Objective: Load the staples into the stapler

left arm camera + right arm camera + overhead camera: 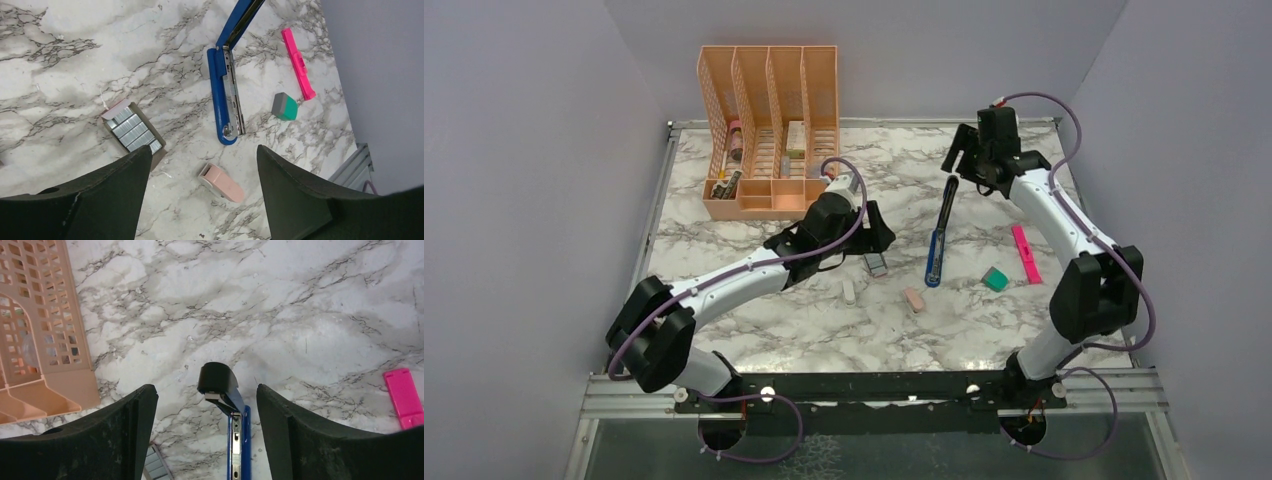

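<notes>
Stapler lies open on the marble surface, a bit R of centre. Its long axis runs near-to-far. The blue body w/ metal channel faces up at the near end, and the arm w/ black cap points up. Staples box sits just L of the stapler's near end, apart from it. The box is open, w/ rows of grey staples showing and a pinkish flap at one end.

Left pincer hangs over the surface btwn staples box and stapler, jaws spread wide, holding nothing. Right pincer hangs over the stapler's far end, also spread wide. The black cap shows in the gap btwn its fingers, clear of both, not gripped.

Other bits: pink eraser lies near the stapler's near tip. Teal block is just R of the stapler, and pink highlighter lies further R, roughly parallel to it. Peach organiser stands at the far L of the surface w/ a few items in its slots; can't tell what they are.
</notes>
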`<state>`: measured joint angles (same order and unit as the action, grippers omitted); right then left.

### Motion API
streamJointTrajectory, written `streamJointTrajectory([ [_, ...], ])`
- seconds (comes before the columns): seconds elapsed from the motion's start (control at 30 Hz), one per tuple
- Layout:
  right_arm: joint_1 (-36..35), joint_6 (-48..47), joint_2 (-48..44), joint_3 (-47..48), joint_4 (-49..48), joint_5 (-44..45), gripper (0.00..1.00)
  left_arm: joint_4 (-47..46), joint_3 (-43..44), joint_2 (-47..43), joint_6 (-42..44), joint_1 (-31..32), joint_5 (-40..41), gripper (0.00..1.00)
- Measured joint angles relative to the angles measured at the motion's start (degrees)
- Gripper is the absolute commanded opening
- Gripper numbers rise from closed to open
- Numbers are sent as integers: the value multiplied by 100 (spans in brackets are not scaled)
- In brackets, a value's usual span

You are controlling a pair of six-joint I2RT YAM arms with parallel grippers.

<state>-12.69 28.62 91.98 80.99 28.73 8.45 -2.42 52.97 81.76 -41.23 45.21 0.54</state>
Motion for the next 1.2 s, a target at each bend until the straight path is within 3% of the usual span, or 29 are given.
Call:
streamJointTrajectory([
  [0.23, 0, -321, 636, 317, 50, -22, 65, -122, 9, 120, 411, -57, -326, 68],
  [0.53, 0, -627, 938, 431, 120, -63, 45, -544, 487, 1419, 323, -57, -1222, 51],
  [0.77, 0, -704, 970, 455, 144, -109, 42, -599, 1036, 2162, 160, -48, -1532, 47],
  [1.07, 0, -778, 970, 455, 245, -205, 53, -293, 1443, 2809, 131, 227, -1432, 42],
  [1.2, -11, -782, 970, 448, 326, -208, 44, -151, 1519, 3053, 131, 308, -1412, 38],
])
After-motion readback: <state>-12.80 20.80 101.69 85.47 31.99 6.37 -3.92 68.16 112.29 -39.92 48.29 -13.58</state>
